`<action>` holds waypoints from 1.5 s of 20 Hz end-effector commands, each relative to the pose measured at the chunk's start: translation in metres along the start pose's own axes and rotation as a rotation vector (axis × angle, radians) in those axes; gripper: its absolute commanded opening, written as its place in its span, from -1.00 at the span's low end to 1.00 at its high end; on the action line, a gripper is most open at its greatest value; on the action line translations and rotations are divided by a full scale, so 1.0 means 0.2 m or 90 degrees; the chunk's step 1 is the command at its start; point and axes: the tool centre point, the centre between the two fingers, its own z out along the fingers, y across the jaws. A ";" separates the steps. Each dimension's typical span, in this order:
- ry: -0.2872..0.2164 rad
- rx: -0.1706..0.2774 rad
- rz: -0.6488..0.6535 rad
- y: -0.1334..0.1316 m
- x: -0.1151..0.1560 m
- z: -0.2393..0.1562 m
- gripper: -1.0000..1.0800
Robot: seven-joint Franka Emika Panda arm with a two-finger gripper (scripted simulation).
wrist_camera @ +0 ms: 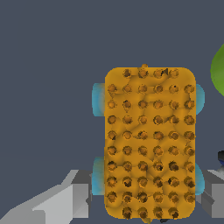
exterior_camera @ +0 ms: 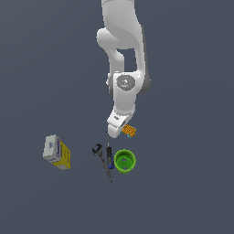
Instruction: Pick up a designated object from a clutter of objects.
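The orange ridged block point(exterior_camera: 130, 131) with teal-blue wheel bits lies just beyond the green cup point(exterior_camera: 124, 161). In the wrist view the block point(wrist_camera: 148, 140) fills the middle, studded face toward the camera. My gripper point(exterior_camera: 123, 128) is down over it. In the wrist view the gripper point(wrist_camera: 147, 197) straddles the block, with one grey finger point(wrist_camera: 81, 194) against the teal wheels on one side and the other finger against those on the opposite side. The jaws look shut on the block. The exterior view does not show whether the block is off the floor.
A blue-handled screwdriver point(exterior_camera: 109, 157) and a black clamp-like tool point(exterior_camera: 98, 151) lie side by side just to the exterior view's left of the cup. A yellow-and-white box point(exterior_camera: 57, 152) stands further left. The cup's green edge point(wrist_camera: 218, 70) shows in the wrist view.
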 end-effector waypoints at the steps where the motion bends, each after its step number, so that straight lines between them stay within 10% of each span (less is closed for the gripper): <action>1: 0.000 -0.001 0.000 -0.03 0.03 -0.10 -1.00; 30: 0.001 0.000 -0.002 -0.42 0.47 -1.49 -1.00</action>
